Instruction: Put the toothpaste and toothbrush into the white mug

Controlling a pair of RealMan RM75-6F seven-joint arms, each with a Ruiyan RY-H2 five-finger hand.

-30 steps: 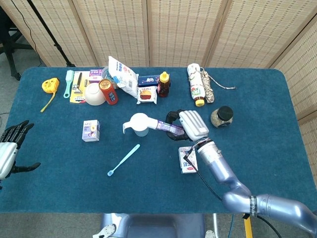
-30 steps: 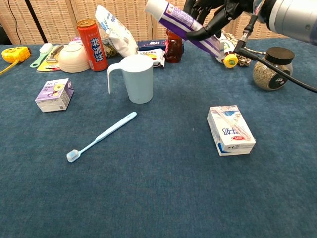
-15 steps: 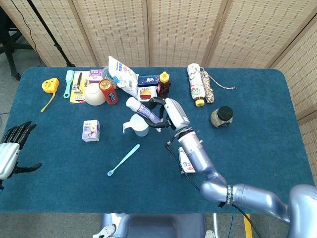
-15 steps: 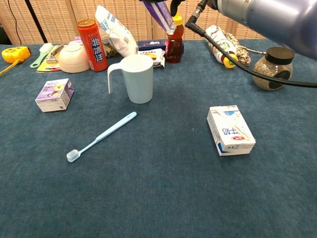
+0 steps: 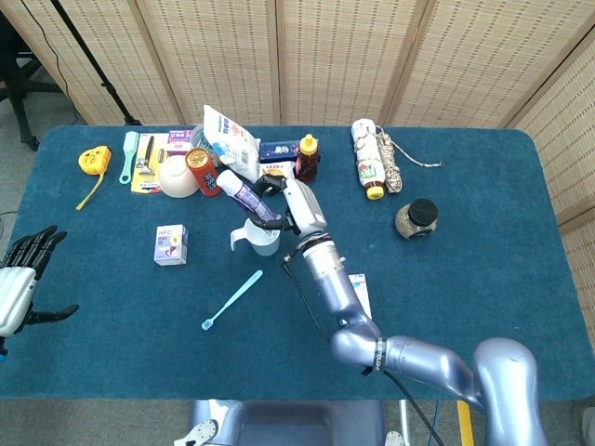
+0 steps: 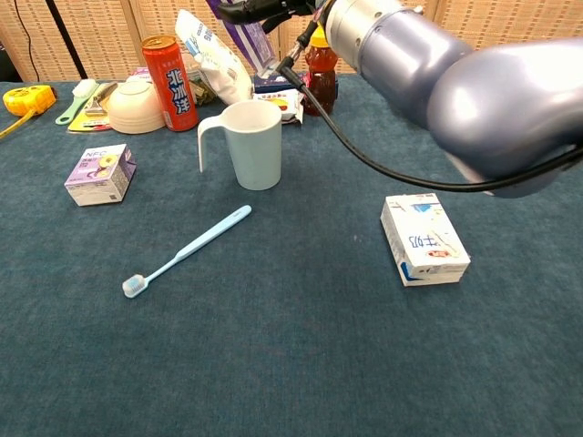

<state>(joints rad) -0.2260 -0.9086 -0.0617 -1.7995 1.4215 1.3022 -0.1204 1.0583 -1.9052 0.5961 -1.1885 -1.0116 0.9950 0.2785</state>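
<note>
On the blue table (image 5: 483, 279), the right hand (image 5: 288, 206) grips the toothpaste (image 5: 240, 192) tilted above the white mug (image 5: 262, 232), poised to drop it in, while the left hand (image 5: 19, 279) waits open and empty.

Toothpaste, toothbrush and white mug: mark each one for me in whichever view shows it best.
toothpaste (image 5: 244, 195), head view, on the purple tube body above the right hand's grip.
toothbrush (image 6: 202, 242), chest view, on the middle of the light blue handle.
white mug (image 6: 256, 150), chest view, on the front wall below the rim.
</note>
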